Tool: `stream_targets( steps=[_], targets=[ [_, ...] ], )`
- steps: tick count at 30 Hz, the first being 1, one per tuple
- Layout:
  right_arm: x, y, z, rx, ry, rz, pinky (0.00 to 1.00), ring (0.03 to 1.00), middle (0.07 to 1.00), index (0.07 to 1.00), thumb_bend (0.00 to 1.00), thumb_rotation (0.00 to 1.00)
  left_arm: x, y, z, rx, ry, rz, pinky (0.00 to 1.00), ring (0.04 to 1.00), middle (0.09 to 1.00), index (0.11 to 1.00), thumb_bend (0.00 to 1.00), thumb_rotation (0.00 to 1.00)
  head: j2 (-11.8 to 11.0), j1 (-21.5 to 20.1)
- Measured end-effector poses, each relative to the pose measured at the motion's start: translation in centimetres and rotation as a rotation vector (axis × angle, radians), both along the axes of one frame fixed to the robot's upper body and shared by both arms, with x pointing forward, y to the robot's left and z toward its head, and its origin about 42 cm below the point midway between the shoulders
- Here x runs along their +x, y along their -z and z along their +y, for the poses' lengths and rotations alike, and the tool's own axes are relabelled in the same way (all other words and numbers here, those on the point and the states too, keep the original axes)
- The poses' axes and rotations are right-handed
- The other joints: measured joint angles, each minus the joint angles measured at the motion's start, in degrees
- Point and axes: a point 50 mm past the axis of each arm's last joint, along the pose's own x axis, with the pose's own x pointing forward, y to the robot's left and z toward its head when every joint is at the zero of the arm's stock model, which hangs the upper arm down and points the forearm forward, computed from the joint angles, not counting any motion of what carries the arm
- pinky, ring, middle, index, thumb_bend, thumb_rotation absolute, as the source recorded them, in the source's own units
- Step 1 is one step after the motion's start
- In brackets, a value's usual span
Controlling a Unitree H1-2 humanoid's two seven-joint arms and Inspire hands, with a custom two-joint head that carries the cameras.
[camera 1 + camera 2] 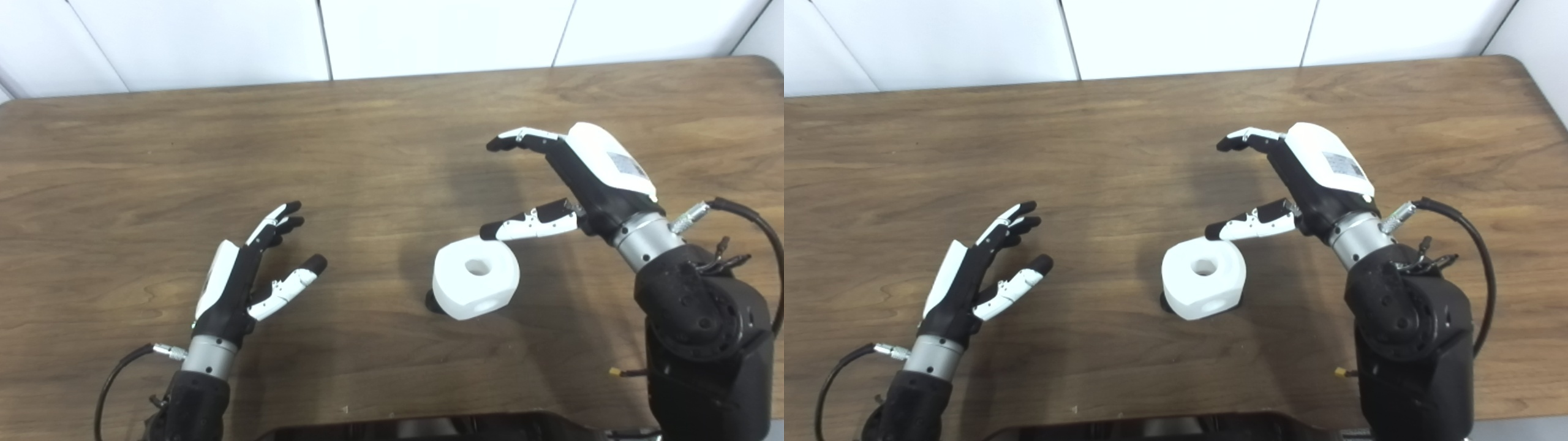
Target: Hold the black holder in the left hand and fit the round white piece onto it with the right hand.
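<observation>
The round white piece [475,278] with a hole through its middle rests near the table's centre, sitting on top of the black holder [433,302], of which only a small dark edge peeks out at its lower left. My right hand [582,177] hovers just above and to the right of the white piece, open, its thumb stretched over the piece's upper rim and its fingers [520,139] raised farther back. My left hand [251,269] is open well to the left of the piece, palm turned toward it, holding nothing.
The wooden table [367,153] reaches back to a white panelled wall [429,30]. A dark robot body edge [429,429] shows at the bottom. A cable [753,220] loops off the right wrist.
</observation>
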Motion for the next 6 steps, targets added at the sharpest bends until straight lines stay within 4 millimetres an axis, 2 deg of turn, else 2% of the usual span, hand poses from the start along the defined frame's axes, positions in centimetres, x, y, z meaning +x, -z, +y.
stream_targets(
  steps=[6],
  targets=[
    [0.24, -0.32, 0.06, -0.001, 0.006, -0.009, 0.90, 0.829, 0.793, 0.752, 0.84, 0.34, 0.03, 0.11, 0.05, 0.000, 0.001, -0.003, 0.86, 0.882, 0.860, 0.905, 0.72, 0.72, 0.09, -0.18]
  ],
)
